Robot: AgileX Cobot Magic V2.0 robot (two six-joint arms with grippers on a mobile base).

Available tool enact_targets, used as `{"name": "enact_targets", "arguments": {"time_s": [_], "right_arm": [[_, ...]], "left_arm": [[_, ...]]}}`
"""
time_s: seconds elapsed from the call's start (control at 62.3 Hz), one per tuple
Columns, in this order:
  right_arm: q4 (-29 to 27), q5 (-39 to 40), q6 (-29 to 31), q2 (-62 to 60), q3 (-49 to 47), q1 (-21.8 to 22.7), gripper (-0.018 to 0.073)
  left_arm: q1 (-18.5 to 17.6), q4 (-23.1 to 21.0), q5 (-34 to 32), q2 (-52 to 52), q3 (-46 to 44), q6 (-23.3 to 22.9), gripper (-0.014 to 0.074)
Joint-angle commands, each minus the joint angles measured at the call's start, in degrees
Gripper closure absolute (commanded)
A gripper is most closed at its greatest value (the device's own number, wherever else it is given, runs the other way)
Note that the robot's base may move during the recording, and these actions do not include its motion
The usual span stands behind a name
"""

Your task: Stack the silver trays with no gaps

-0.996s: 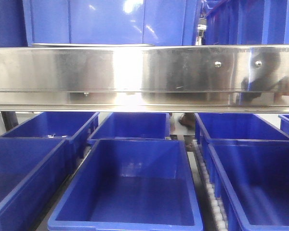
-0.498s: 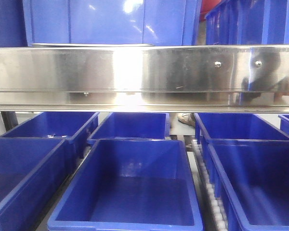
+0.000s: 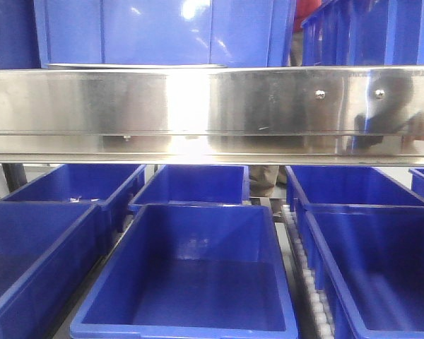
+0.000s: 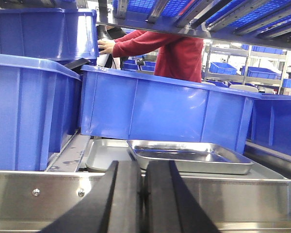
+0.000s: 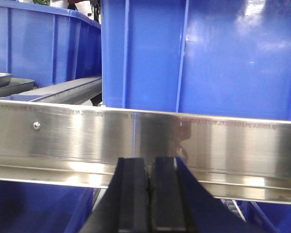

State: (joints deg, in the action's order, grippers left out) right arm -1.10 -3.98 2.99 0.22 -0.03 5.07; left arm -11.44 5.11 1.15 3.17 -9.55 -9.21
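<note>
In the left wrist view two silver trays lie on the upper shelf behind a steel rail. The upper tray (image 4: pixel 194 156) rests askew on the lower tray (image 4: pixel 109 154), shifted to the right of it. My left gripper (image 4: pixel 144 167) is shut and empty, in front of the rail and below the trays. In the right wrist view the edges of the trays (image 5: pixel 2 81) show at the far left. My right gripper (image 5: pixel 149 165) is shut and empty, in front of the rail (image 5: pixel 145 141). Neither gripper shows in the front view.
Blue bins (image 4: pixel 160 109) stand around the trays on the shelf. A person in a red top (image 4: pixel 169 51) reaches into a bin behind them. The front view shows the steel shelf rail (image 3: pixel 212 113) and several open blue bins (image 3: pixel 191 275) on the lower level.
Behind the shelf, the person's feet and legs have shifted in the gap between bins. The bins and rail have not moved.
</note>
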Motion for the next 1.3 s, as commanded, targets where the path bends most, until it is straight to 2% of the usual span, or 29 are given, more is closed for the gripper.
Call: {"name": "enact_targets", "arguments": {"time_s": [0.0, 0.642, 0.803, 0.915, 1.156, 1.188, 1.285], "right_arm": [[-0.27, 0.60, 0.35, -0.22, 0.03, -0.08, 0.0638], [-0.27, 0.60, 0.35, -0.22, 0.03, -0.08, 0.0638], [-0.27, 0.60, 0.35, -0.22, 0.03, -0.08, 0.0638], [-0.27, 0.60, 0.35, -0.22, 0.03, -0.08, 0.0638], [-0.27, 0.60, 0.35, -0.22, 0.03, -0.08, 0.0638], [-0.27, 0.60, 0.35, -0.22, 0.03, -0.08, 0.0638], [-0.27, 0.60, 0.35, -0.22, 0.03, -0.08, 0.0638]], "left_arm": [[-0.22, -0.32, -0.82, -0.14, 0.19, 0.01, 0.0592], [-0.22, -0.20, -0.71, -0.14, 0.19, 0.01, 0.0592], [0.29, 3.02, 2.46, -0.14, 0.58, 0.01, 0.0592], [3.05, 3.02, 1.07, -0.14, 2.95, 0.01, 0.0592], [10.12, -2.13, -13.10, -0.14, 9.55, 0.01, 0.0592], [10.62, -2.13, -10.55, -0.14, 9.55, 0.01, 0.0592], [11.19, -2.13, -9.97, -0.14, 9.55, 0.01, 0.0592]]}}
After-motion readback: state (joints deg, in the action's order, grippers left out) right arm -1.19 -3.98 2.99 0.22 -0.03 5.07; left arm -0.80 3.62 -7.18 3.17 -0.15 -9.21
